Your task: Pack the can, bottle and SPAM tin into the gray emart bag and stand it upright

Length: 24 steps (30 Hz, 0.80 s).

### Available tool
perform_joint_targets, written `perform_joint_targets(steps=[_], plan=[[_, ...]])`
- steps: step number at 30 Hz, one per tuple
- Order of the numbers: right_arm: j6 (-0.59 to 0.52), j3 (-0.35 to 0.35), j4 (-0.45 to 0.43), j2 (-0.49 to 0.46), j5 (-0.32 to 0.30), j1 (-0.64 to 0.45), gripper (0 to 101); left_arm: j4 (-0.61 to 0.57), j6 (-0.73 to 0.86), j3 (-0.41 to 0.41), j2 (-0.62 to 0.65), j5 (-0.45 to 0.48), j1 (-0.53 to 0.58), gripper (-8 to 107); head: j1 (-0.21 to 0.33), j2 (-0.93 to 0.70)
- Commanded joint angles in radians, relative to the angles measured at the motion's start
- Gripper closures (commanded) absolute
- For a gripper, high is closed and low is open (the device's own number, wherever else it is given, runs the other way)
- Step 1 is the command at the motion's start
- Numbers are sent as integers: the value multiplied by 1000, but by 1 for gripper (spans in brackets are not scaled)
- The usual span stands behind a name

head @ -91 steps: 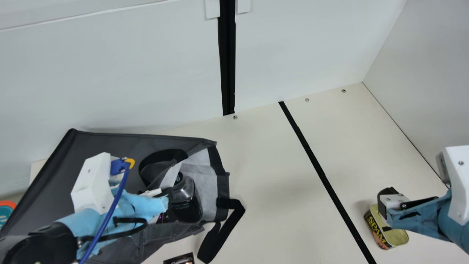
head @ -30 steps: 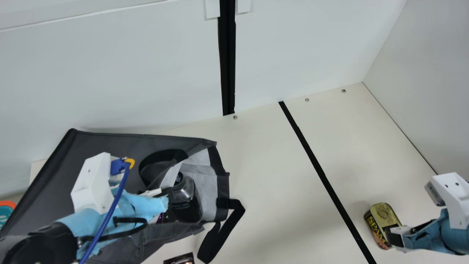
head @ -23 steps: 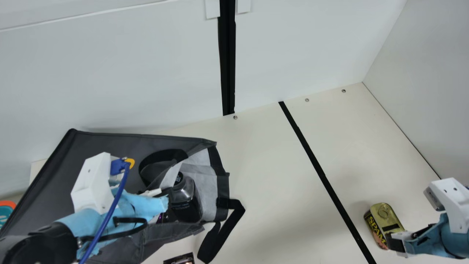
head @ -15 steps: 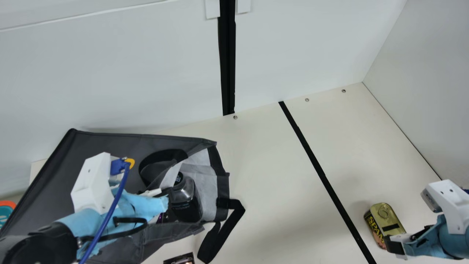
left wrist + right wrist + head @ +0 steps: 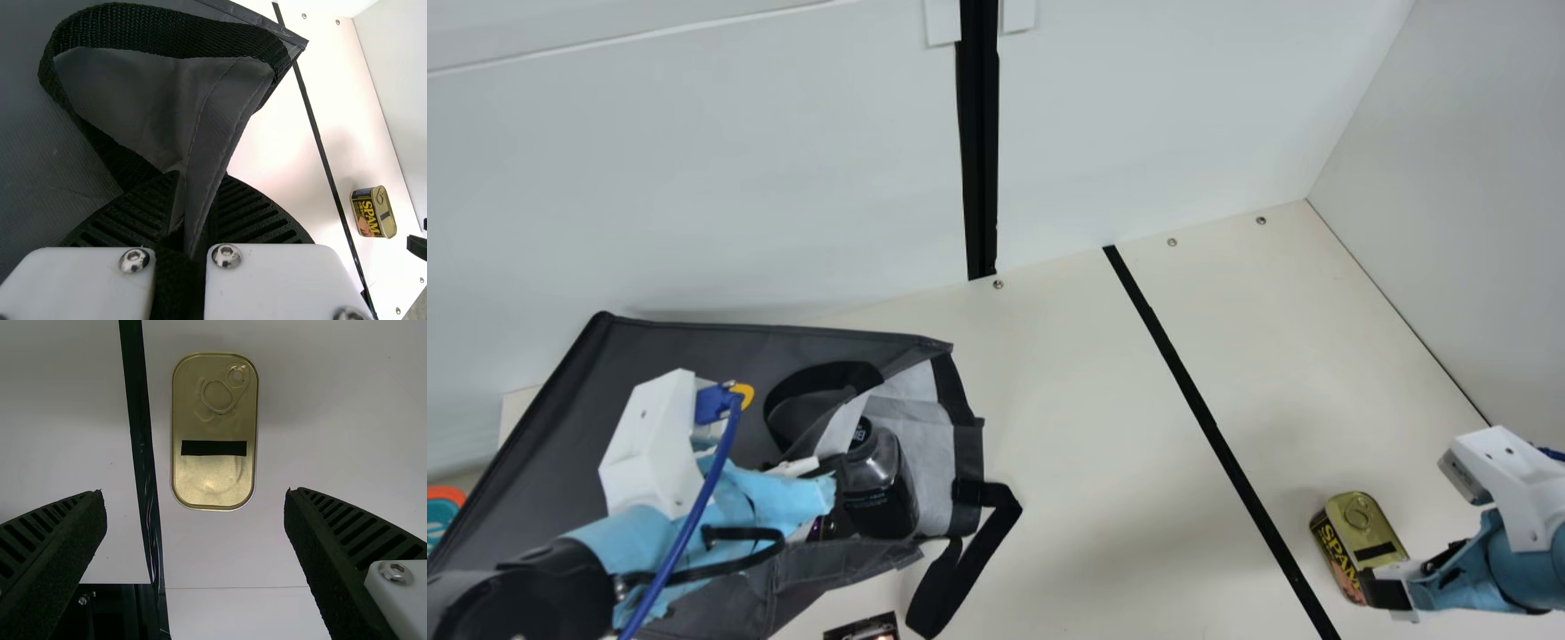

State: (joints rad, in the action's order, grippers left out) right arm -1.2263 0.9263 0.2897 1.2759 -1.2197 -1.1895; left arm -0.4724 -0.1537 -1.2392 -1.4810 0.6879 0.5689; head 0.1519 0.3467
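1. Our right gripper [image 5: 1383, 589] has shifted from over the SPAM tin's pull ring towards the tin's other end; its ribbed fingers stand wide apart.
2. We see the SPAM tin [image 5: 1359, 523] where it was, lid up on the table [image 5: 1085, 498], gold metal with rounded corners.
3. Our left gripper [image 5: 799, 468] stays clamped on the gray emart bag [image 5: 694, 347], pinching smooth cloth beside a coarse woven handle [image 5: 160, 30].
4. We have the dark, glossy, round-shouldered bottle [image 5: 880, 502] inside the bag's pale-lined mouth.
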Motion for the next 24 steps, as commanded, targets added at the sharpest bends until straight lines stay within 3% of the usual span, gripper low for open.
perform_joint_targets(steps=[1,24], plan=[[6,5,-4,10,2,6,6,0,0,0,0,0,0,107,23,2],[87,-37,-27,176,188,162,6,0,0,0,0,0,0,107,23,2]])
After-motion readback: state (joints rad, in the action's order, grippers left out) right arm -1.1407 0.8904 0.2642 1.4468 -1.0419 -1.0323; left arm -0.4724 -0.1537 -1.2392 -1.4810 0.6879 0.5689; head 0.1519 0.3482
